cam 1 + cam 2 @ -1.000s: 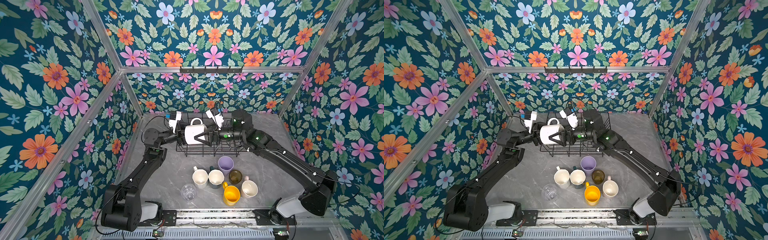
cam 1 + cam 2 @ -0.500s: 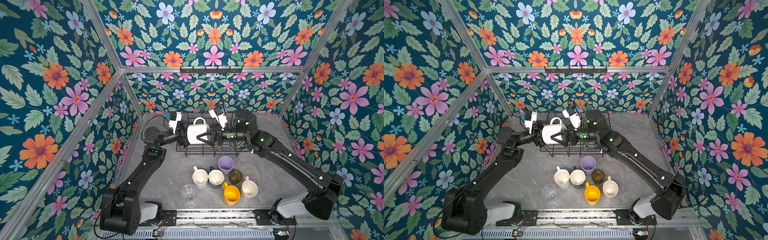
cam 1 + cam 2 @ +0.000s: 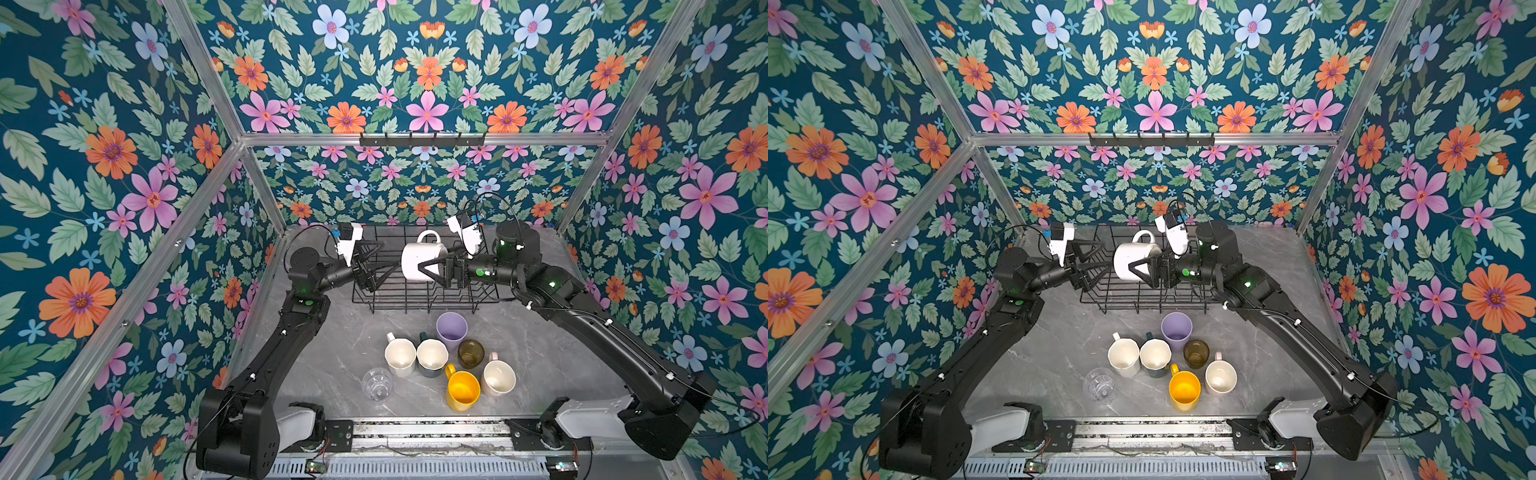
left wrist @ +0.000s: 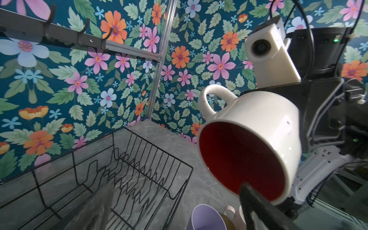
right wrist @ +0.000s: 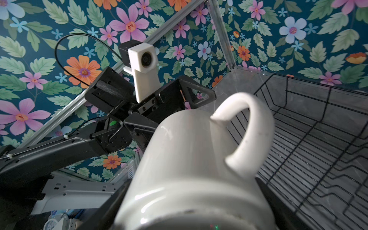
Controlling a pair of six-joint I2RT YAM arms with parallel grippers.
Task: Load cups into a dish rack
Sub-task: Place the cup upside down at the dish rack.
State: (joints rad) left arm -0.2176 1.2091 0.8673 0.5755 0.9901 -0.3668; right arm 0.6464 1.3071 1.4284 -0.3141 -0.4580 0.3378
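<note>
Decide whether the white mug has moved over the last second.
Yes. The white mug, gripped by the right gripper, has shifted from the dish rack's left end toward its middle, away from the left gripper.

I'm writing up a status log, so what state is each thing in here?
Dish rack, empty.
White mug, on its side above the rack, handle up, gripped.
Right end effector, shut on the white mug.
Left end effector, open, clear of the mug.
Seven other cups, standing on the table, unloaded.
</note>
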